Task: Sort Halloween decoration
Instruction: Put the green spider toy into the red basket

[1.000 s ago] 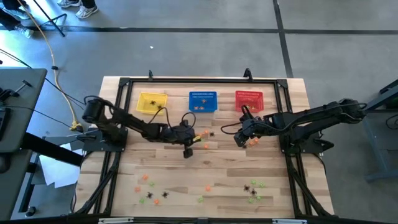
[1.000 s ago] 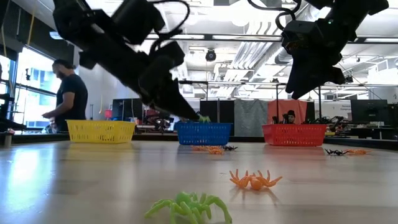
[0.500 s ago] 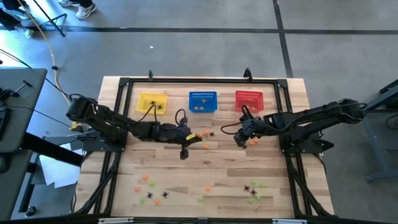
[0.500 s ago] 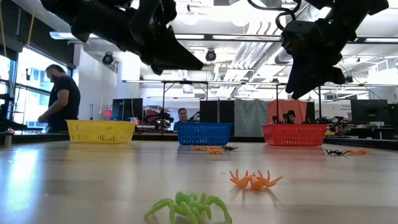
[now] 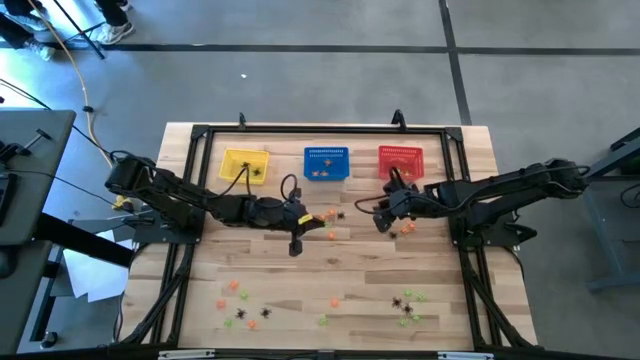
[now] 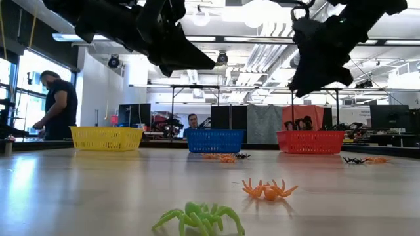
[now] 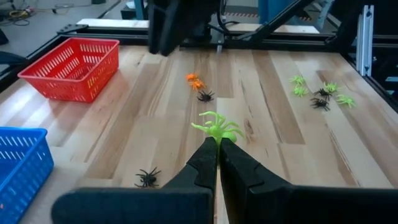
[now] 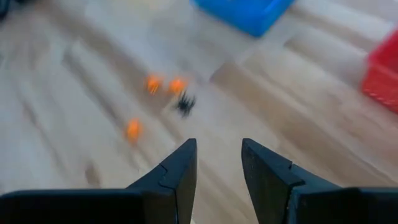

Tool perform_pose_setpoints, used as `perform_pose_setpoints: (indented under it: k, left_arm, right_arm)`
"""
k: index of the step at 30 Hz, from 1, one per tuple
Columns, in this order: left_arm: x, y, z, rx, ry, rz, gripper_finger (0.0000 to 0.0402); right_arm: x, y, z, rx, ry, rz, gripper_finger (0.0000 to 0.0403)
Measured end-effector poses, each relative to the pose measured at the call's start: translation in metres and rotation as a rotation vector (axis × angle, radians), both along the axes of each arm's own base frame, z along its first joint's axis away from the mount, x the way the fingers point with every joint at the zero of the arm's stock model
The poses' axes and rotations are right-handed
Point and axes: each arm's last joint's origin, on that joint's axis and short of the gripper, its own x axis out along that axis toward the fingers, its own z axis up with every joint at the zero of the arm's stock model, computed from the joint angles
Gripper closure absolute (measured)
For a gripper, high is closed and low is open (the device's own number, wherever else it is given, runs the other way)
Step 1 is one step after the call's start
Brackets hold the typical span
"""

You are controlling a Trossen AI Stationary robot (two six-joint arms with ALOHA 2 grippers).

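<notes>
Landmark: blue basket (image 5: 325, 163), middle of the three at the table's far edge.

Left of the blue basket sits the yellow basket (image 5: 245, 165). The left arm reaches across in front of it, and the left gripper (image 5: 301, 216) hangs above the table just in front of the blue basket, slightly to its left. Its fingers are pressed together on one leg of a light green spider (image 7: 217, 127), which dangles clear of the wood.

In front of the blue basket, slightly right, loose pieces lie on the table: three orange trinkets (image 5: 327, 214) and a black spider (image 7: 148, 178). Well in front of the basket, along the near edge, mixed clusters of orange, green and black pieces remain, e.g. the near-left cluster (image 5: 240, 303) and the near-right cluster (image 5: 408, 301).

Right of the blue basket is the red basket (image 5: 400, 160). The right gripper (image 5: 385, 215) hovers in front of it, fingers parted and empty, with an orange piece (image 5: 408, 227) on the table just beside it.

Step in hand, as I judge: left arm is holding the green spider still for the right gripper to take; sorting is far from finished. Next move calls for letting the right gripper grip the spider before parting the fingers; the hold is on a thin leg, so a jolt could drop it. The right gripper needs to move left to the left gripper and take the green spider.
</notes>
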Motion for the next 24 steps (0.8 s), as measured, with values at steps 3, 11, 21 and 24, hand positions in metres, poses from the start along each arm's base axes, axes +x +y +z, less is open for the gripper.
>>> perform_pose_setpoints:
  k: [3,11,21,24]
  left_arm:
    - [0.000,0.000,0.001,-0.001,-0.014,-0.001,0.0401]
    - [0.000,0.000,0.001,0.022,-0.012,-0.009,0.0401]
    - [0.001,0.001,0.002,0.036,-0.020,0.005,0.0401]
    - [0.001,0.002,0.003,0.056,-0.025,0.018,0.0401]
  right_arm:
    - [0.000,-0.002,0.001,0.022,-0.040,-0.093,0.0279]
    - [0.011,-0.003,0.002,0.063,-0.125,-0.103,0.0279]
    - [0.057,0.006,0.020,0.057,-0.534,0.081,0.0279]
    - [0.064,0.008,0.009,0.124,-0.519,0.068,0.0279]
